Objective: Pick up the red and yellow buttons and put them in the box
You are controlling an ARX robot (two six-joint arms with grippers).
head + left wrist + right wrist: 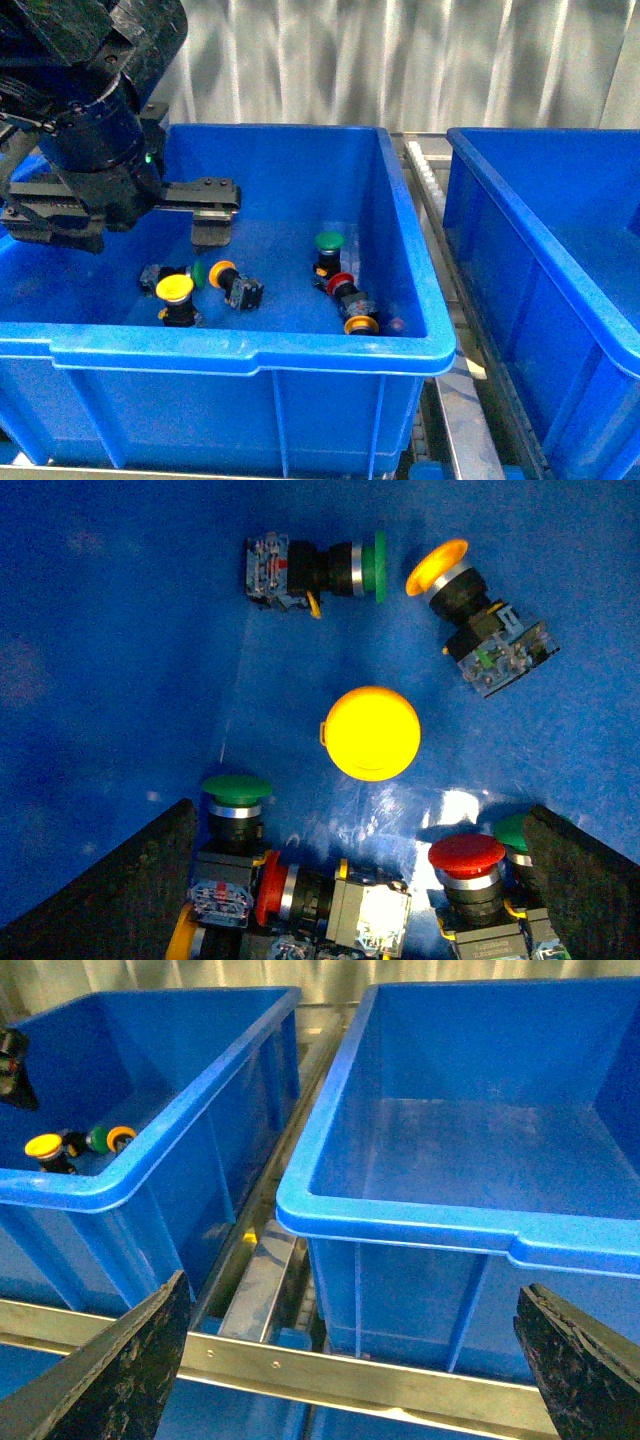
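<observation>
Several buttons lie in the left blue bin (250, 352). A yellow button (175, 288) (371, 733) stands cap up near the front wall. Beside it another yellow button (222, 272) (437, 566) lies on its side. A red button (340, 283) (268, 888) lies by the right wall, and a green cap (466, 853) stands upright close by. My left gripper (212, 212) (360, 900) hangs open inside this bin, above the buttons, holding nothing. The box (500, 190) (400, 1222) on the right holds nothing. My right gripper (350, 1380) is open in front of the two bins, outside them.
Green buttons (328, 241) (236, 788) (375, 566) lie among the others. A further yellow cap (361, 325) sits at the front right corner. A metal rail (300, 1365) and roller track (428, 170) run between the bins. A corrugated wall stands behind.
</observation>
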